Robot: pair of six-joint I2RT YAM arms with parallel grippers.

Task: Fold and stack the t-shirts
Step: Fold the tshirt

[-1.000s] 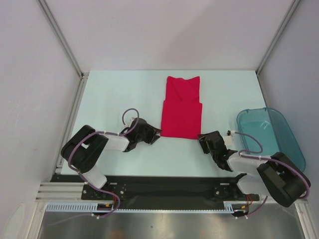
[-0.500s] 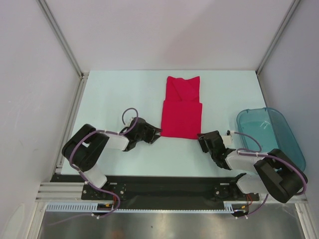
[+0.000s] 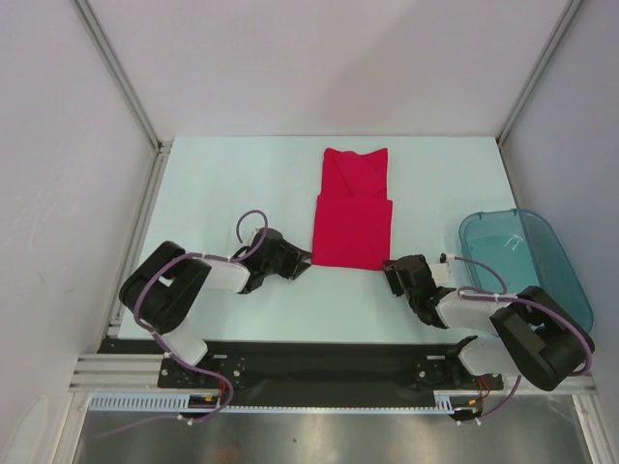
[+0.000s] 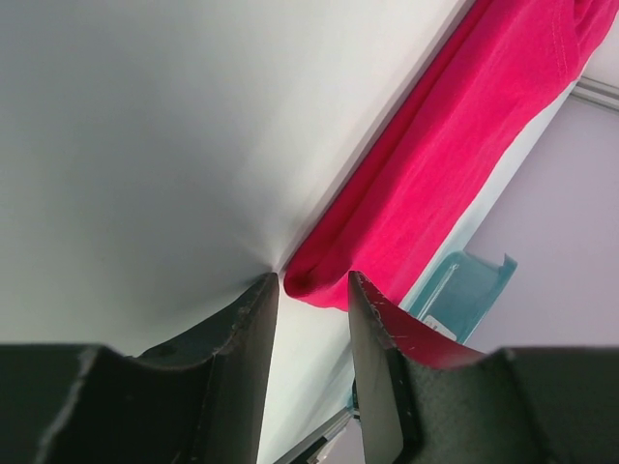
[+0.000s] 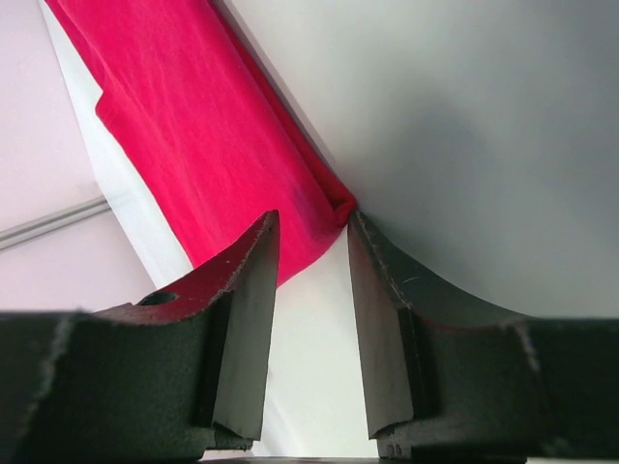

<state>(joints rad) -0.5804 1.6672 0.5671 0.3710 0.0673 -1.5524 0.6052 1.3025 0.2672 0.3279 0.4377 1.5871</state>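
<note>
A bright red t-shirt (image 3: 354, 211) lies folded into a long strip in the middle of the table, its near part doubled over. My left gripper (image 3: 306, 259) is open at the shirt's near left corner (image 4: 309, 280), which sits just beyond the fingertips. My right gripper (image 3: 391, 267) is open at the near right corner (image 5: 329, 215), which lies at the mouth of the jaws. Neither holds cloth. The shirt also shows in the left wrist view (image 4: 445, 155) and in the right wrist view (image 5: 193, 116).
A translucent teal plastic bin (image 3: 527, 259) stands at the right edge of the table, seen also in the left wrist view (image 4: 462, 290). Grey walls and metal rails (image 3: 145, 203) enclose the table on the left, back and right.
The right gripper has crept slightly towards the shirt's near right corner. The left gripper and the shirt look unchanged.
</note>
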